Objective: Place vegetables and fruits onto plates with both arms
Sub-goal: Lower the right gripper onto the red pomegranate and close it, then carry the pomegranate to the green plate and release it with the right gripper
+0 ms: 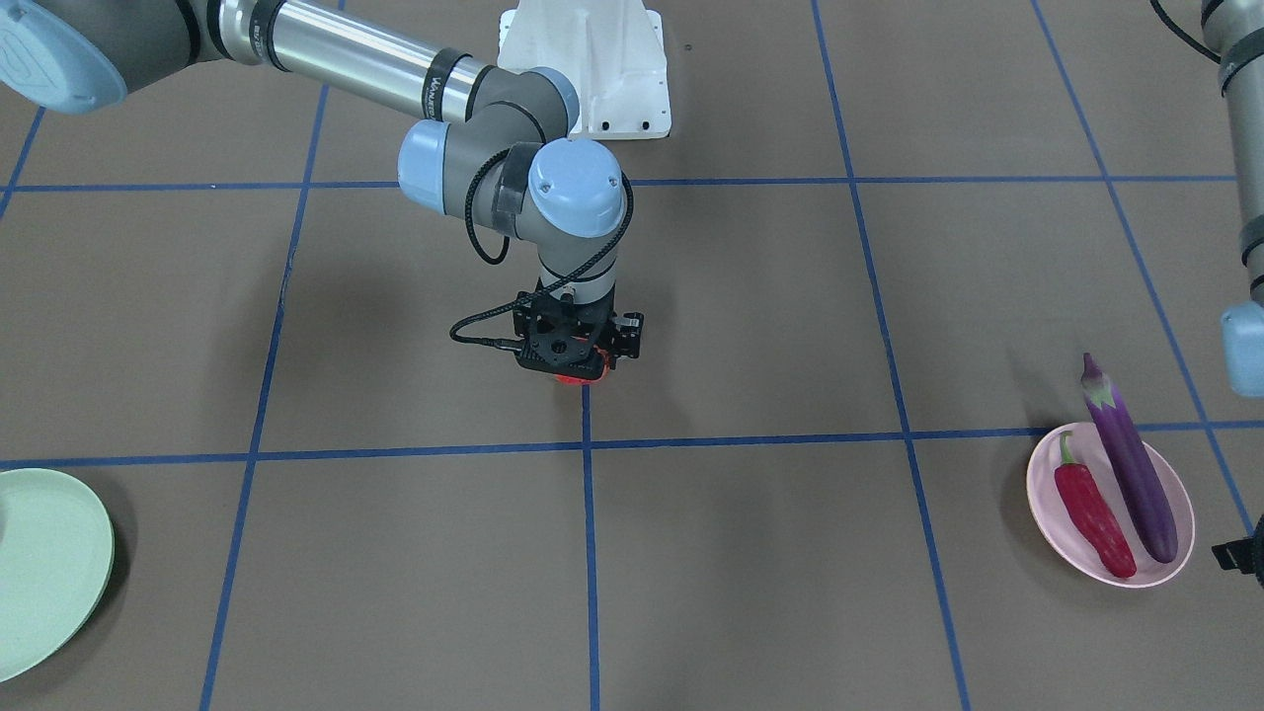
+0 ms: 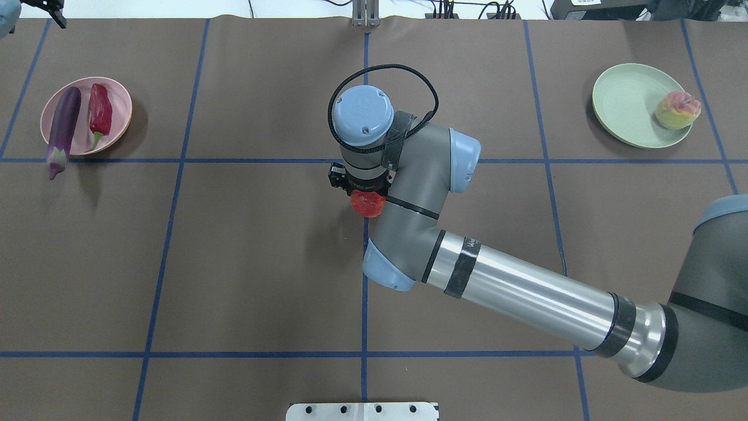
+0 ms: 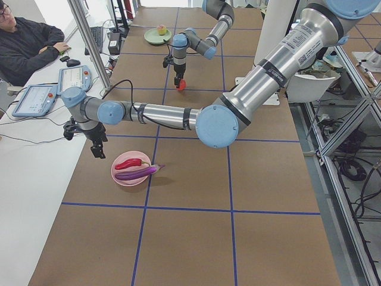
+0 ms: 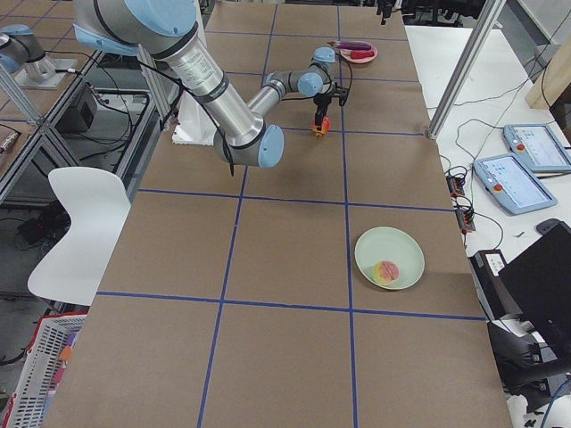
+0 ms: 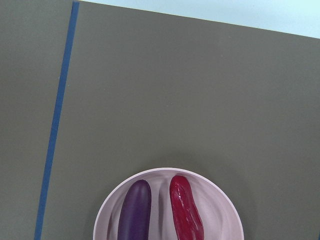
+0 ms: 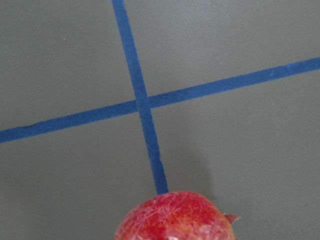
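Note:
My right gripper (image 1: 571, 357) is at the table's middle, closing on the round red-orange fruit (image 2: 367, 204), which also shows low in the right wrist view (image 6: 175, 217) just above a blue tape cross. The peach (image 2: 678, 110) lies on the pale green plate (image 2: 625, 105). The purple eggplant (image 2: 63, 128) and the red chili (image 2: 100, 114) lie side by side on the pale pink plate (image 2: 120, 99); the eggplant's calyx end hangs over the rim. My left gripper (image 2: 49, 10) hovers beyond the pink plate, empty, and looks open.
The white base block (image 1: 592, 69) stands at the robot's side of the table. Blue tape lines (image 1: 589, 513) grid the brown table. An operator (image 3: 24, 42) and tablets (image 3: 36, 98) are at a side desk past the pink plate.

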You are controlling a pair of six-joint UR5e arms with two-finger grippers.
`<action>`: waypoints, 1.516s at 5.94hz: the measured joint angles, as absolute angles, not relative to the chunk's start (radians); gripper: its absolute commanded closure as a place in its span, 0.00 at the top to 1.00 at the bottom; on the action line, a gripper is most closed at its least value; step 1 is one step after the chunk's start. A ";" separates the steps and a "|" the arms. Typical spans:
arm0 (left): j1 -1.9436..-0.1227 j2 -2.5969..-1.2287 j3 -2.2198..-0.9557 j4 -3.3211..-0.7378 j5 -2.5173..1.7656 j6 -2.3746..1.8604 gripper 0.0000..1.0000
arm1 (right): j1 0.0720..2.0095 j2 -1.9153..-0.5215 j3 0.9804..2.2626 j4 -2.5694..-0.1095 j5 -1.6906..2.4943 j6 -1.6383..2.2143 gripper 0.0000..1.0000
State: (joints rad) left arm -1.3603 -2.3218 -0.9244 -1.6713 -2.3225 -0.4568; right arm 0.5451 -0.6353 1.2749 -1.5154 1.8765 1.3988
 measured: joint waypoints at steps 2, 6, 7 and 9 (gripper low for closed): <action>-1.369 -2.276 -1.094 -1.564 -2.349 -0.452 1.00 | 0.558 -0.639 1.305 -1.527 1.881 1.396 0.00; -1.401 -1.858 -1.632 -1.533 -2.378 -0.258 1.00 | 0.736 -0.750 1.469 -1.611 1.951 1.173 0.00; -1.411 -1.813 -1.659 -1.534 -2.376 -0.224 1.00 | 0.803 -0.792 1.482 -1.612 1.972 1.067 0.00; -1.415 -1.762 -1.672 -1.557 -2.377 -0.202 1.00 | 0.960 -0.862 1.479 -1.606 2.021 0.818 0.00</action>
